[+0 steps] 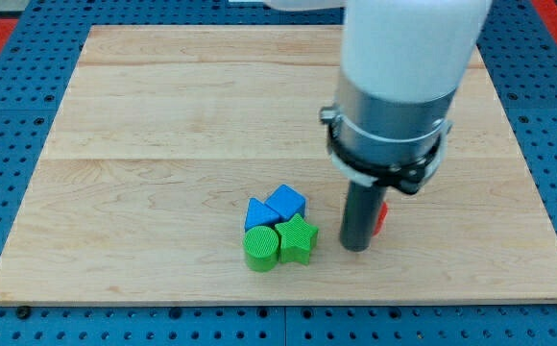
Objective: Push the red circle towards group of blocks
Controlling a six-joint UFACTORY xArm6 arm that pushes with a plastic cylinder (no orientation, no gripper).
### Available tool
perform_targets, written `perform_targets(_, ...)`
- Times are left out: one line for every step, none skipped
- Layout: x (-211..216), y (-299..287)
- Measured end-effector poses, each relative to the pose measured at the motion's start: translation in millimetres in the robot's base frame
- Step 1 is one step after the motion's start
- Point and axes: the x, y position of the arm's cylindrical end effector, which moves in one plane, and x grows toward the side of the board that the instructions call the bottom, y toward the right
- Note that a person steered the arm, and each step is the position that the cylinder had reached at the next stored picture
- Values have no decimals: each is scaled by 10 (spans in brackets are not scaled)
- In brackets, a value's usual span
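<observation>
I have the worktop (163,106), a pale wooden board, filling most of the camera view, with a blue pegboard (10,115) showing around its edges. My arm comes down from the view's top, right of centre: a broad white housing (408,43), a grey collar (389,130) below it, then the dark rod, with my tip (356,248) set down on the board in the lower half, nearer the bottom edge than the top and a little right of the middle. There are no jaws on this rig, so there is no wide or narrow to tell; the rod simply ends in my tip.

The red circle (381,218) sits just behind my rod on the view's right side, touching or all but touching it. Only a thin red sliver shows past the rod, so I cannot make out its shape from here.

The group of blocks lies to the view's left of my tip, near the bottom edge and about mid-width. It is four pieces packed together: a blue cube (286,202) at the top, a second blue block (259,214) against its left, a green cylinder (261,249) below that, and a green star (298,239) on the right, nearest my tip, with a narrow strip of bare wood between them
</observation>
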Motion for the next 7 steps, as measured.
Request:
perform_targets(115,249)
perform_targets(90,362)
perform_targets(-114,221)
perform_targets(-489,67)
perform_targets(-868,-180)
perform_targets(-1326,-414)
perform_targets(-1797,-430)
